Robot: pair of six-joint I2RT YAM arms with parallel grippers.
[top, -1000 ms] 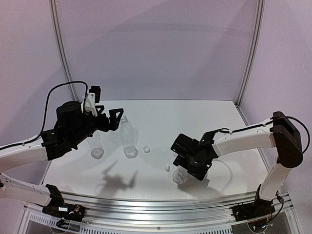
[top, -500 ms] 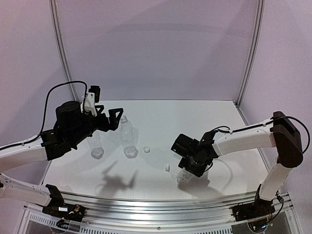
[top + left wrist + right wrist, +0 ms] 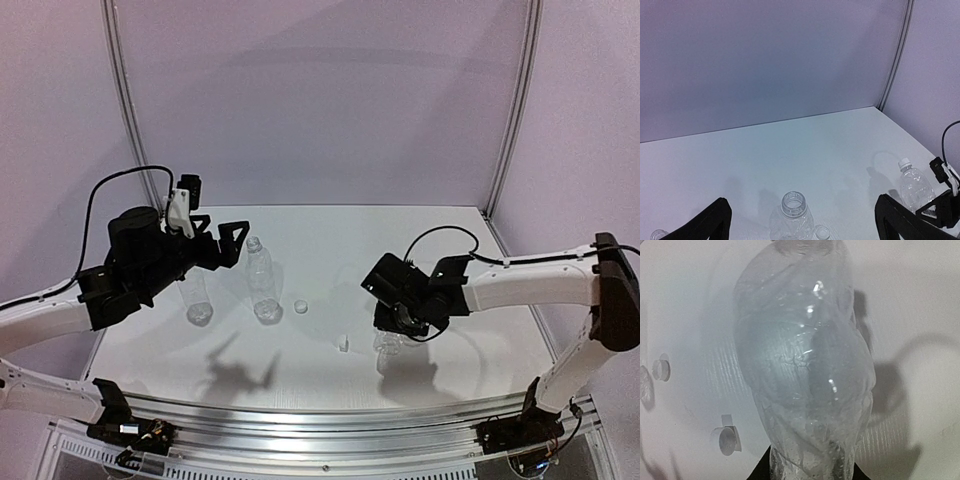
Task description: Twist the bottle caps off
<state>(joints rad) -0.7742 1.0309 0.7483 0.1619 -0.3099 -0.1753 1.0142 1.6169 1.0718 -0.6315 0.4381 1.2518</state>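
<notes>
Last cap (image 3: 904,162) pending. The right gripper (image 3: 400,318) clamps its bottle (image 3: 388,348) lying on its side; the left gripper (image 3: 215,240) hangs wide open, well apart. Next, it must reach and pinch that cap.

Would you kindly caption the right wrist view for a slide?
Crinkled clear bottle fills the frame, two loose caps at left.

Each bottle (image 3: 262,285) clear and crinkled, catching white glints; the caps (image 3: 301,307) whitish, near-translucent. The bench (image 3: 330,235) is plain white, grey-shadowed, fronted by a silver-grey rail (image 3: 330,428). White arms (image 3: 530,285) with black joints; pale lilac walls (image 3: 320,100).
</notes>
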